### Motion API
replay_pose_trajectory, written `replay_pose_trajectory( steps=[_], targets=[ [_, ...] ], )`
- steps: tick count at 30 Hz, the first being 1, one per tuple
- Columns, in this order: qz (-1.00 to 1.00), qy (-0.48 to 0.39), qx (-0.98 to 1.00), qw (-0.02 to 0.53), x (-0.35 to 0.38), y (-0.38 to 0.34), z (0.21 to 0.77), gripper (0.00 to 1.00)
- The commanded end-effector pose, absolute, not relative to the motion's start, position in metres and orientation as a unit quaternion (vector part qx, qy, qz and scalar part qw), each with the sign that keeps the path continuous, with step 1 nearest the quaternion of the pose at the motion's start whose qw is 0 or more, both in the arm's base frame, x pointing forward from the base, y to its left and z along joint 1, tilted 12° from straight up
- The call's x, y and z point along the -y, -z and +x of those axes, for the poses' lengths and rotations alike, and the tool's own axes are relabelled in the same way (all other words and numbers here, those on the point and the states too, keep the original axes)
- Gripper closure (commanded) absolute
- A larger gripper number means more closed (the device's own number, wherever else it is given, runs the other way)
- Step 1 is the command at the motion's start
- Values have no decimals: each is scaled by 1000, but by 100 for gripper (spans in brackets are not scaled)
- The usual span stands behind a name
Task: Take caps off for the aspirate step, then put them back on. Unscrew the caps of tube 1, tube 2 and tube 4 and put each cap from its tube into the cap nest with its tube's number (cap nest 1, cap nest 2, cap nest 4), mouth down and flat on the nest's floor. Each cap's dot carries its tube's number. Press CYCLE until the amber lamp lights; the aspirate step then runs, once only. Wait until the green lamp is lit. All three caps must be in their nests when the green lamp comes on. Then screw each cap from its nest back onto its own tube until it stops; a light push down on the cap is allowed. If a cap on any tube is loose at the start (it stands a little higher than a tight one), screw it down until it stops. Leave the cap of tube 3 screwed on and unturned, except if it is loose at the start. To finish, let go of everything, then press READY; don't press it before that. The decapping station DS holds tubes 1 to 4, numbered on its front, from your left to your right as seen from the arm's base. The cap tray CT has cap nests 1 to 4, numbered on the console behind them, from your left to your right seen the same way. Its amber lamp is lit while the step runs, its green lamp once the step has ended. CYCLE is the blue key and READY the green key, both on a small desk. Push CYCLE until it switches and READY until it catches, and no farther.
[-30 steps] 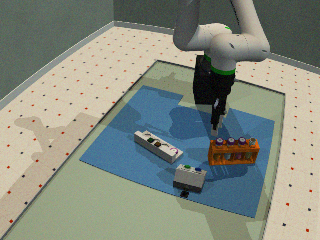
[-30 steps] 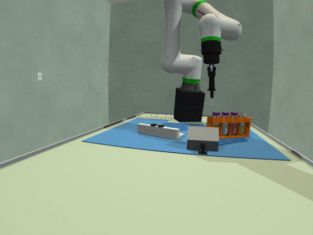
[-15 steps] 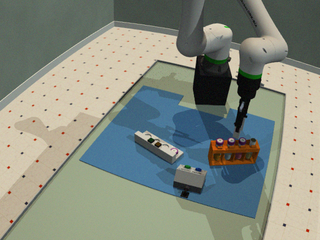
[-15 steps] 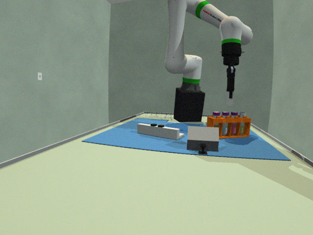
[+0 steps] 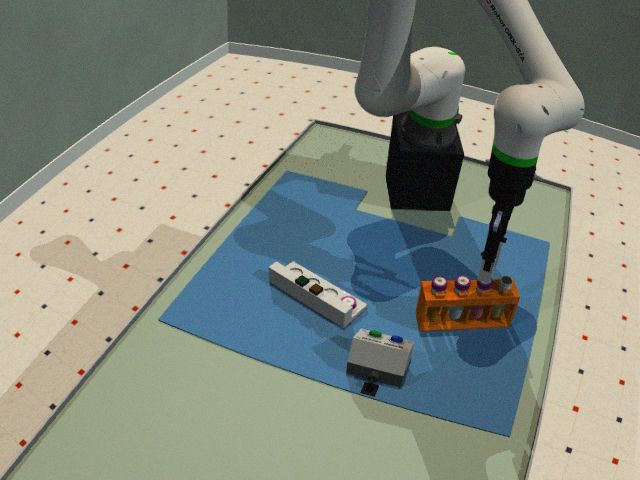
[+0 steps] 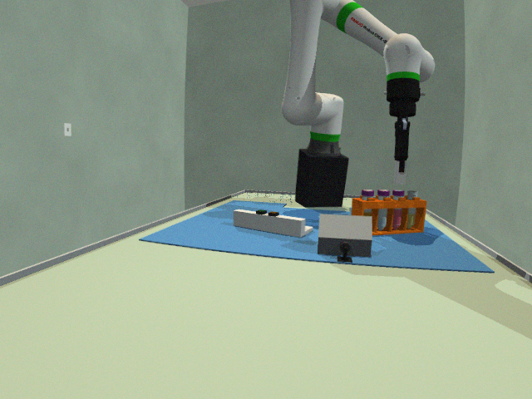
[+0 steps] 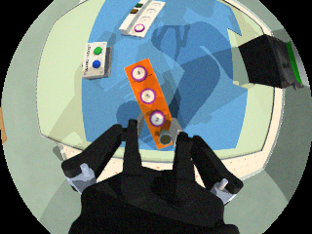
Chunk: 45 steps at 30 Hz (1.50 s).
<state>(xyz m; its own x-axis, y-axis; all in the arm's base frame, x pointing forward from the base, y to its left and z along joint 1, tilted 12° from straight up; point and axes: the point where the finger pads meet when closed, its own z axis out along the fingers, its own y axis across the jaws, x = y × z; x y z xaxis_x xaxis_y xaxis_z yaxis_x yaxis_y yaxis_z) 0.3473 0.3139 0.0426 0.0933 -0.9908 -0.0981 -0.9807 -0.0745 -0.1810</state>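
Tube 2's cap [image 5: 484, 283] sits on its tube, third from the left in the rack [image 5: 422, 308] in the top view, with the gripper [image 5: 485, 271] hanging straight down above it, fingers partly spread and nothing between them. At the rack's right end, tube 1 [image 5: 505, 283] stands uncapped. Its cap [image 5: 348, 301] lies in the end nest of the tray [image 5: 310, 302], left of the rack. The step in hand looks like the uncapping of tube 2, with tube 4 to follow. The next move calls for a straight descent until the fingers straddle the cap, a firm close, then unscrewing turns. The exterior view shows what the top view hides: the fingertips reach down to about the top of the cap. The wrist view alone shows both fingers apart, all three white-dotted caps in a row and tube 1's open mouth nearest the gripper. The numbers on the dots are too small to read. The desk [image 5: 377, 356] stands in front of the rack, toward the top camera, keys untouched.
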Motion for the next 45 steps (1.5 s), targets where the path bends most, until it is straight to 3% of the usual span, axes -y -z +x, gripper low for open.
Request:
replay_pose_trajectory(
  steps=[1, 38, 39, 45],
  targets=[
    [-732, 25, -673, 101, -315, -38, 348, 65],
    [-732, 25, -673, 101, -318, -11, 353, 65],
    [-732, 25, -673, 101, -318, -11, 353, 100],
    [-732, 25, -673, 101, -318, -11, 353, 100]
  ],
)
